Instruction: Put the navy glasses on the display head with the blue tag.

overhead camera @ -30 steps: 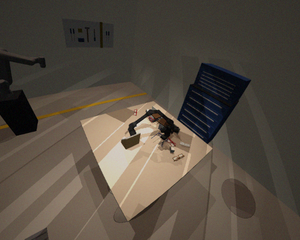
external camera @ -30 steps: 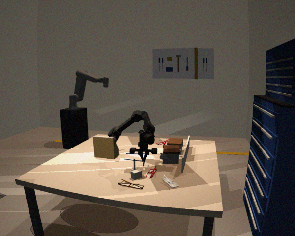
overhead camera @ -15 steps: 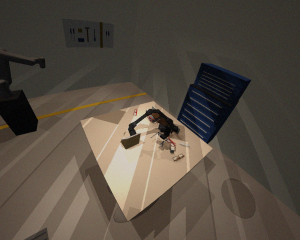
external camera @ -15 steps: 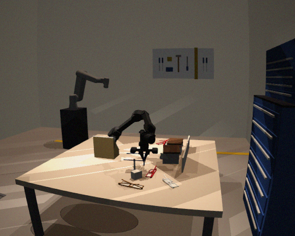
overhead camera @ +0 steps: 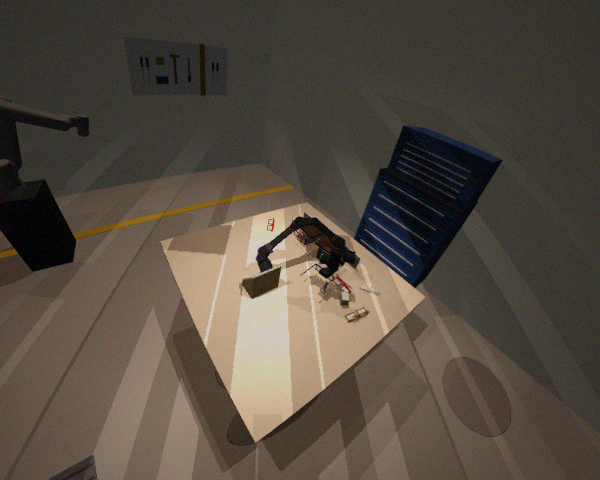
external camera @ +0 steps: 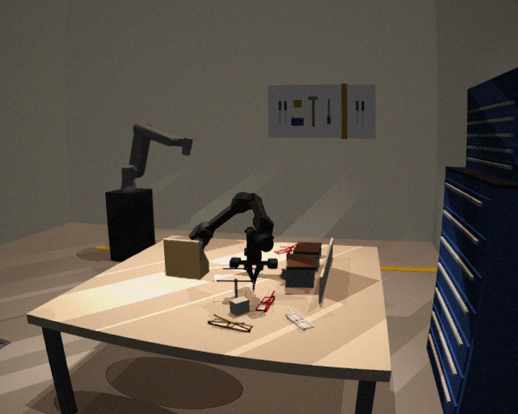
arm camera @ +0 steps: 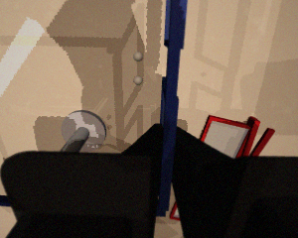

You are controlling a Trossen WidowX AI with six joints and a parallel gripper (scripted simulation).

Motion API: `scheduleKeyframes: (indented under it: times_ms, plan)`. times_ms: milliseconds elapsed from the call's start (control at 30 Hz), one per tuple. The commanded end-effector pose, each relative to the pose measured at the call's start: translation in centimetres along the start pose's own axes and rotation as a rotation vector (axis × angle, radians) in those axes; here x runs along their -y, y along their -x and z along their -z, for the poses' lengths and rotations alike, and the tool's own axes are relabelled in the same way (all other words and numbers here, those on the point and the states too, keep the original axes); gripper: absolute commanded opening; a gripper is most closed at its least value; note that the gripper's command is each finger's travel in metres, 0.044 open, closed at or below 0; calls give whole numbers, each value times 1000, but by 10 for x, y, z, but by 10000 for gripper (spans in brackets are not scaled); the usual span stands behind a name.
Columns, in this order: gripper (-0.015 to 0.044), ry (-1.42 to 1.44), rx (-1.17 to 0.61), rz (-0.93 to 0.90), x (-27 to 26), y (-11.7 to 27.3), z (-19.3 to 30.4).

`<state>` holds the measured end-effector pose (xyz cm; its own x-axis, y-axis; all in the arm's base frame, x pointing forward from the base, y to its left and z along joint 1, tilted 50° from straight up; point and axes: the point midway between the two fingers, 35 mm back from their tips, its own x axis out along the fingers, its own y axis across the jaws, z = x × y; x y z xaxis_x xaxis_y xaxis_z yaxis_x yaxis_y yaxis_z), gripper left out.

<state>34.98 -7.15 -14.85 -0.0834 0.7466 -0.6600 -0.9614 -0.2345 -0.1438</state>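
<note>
- Currently the gripper [overhead camera: 330, 277] [external camera: 253, 286] [arm camera: 163, 131] is clamped on the navy glasses [overhead camera: 309, 269] [external camera: 232, 281] [arm camera: 173, 89], gripping their front, above the table [external camera: 205, 349].
- In the exterior view, the navy temples reach out to the left of the fingers, roughly level; the glasses are not on a head.
- A slim grey post [overhead camera: 324, 289] [external camera: 236, 288] [arm camera: 75, 140] stands near them. I cannot make out the blue tag, or tell which support is the target head.
- Red glasses [overhead camera: 342, 283] [external camera: 270, 299] [arm camera: 228, 120] lie close by, beside a grey block [overhead camera: 344, 298] [external camera: 239, 306].
- The likeliest trouble is a temple catching the post or a head, if the glasses come down off-line; that could twist them in the narrow grip or tip the support.
- A small turn of the wrist could leave one temple outside its ear and the bridge crooked.
- Letting go before both temples are seated could drop them; a wide sweep might knock the other head.
</note>
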Motion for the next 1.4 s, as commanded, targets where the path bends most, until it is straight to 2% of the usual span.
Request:
scheduleKeyframes:
  times_ms: [0, 900, 1367]
  plan:
    - [0, 1, -2, 10, 3, 3, -2]
    - [0, 1, -2, 10, 3, 4, 5]
    - [0, 0, -5, 9, 3, 60, 10]
